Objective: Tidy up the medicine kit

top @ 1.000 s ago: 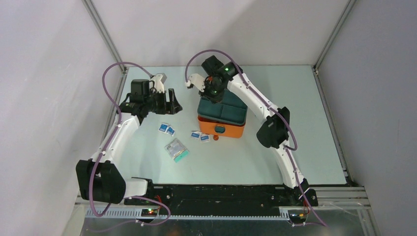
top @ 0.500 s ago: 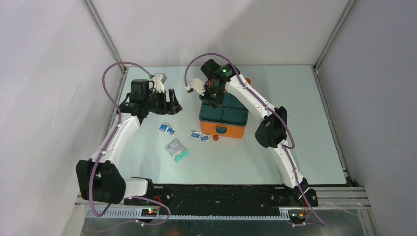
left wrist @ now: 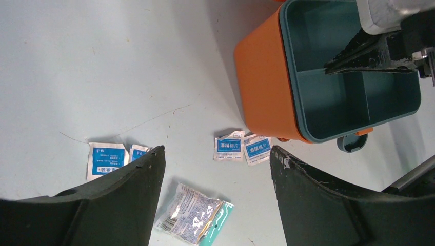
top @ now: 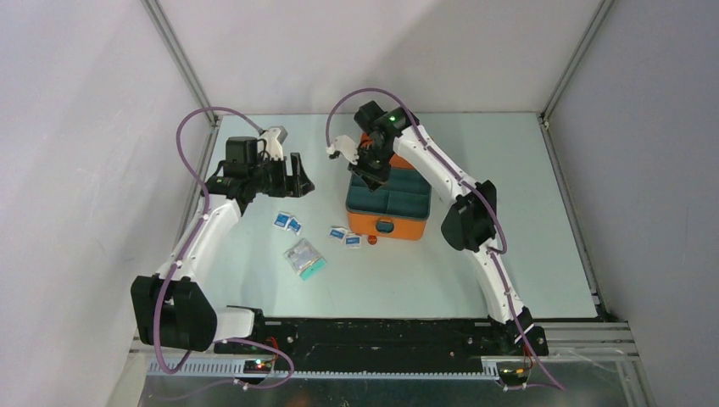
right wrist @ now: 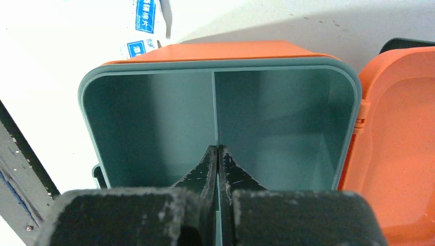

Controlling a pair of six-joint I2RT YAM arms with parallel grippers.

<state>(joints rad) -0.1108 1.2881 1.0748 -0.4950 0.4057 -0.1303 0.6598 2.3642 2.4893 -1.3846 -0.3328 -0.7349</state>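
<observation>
Bright orange plastic medicine kit mid-desk, lid back. Right gripper pinched onto the dark teal compartment tray's divider. Left gripper spread wide, empty, above blue-white packets.

white Chinese characters "酒精棉片" on the blue panels of two small white packets beside the medicine kit, similar blue-label print on two more packets, too small to read
</observation>
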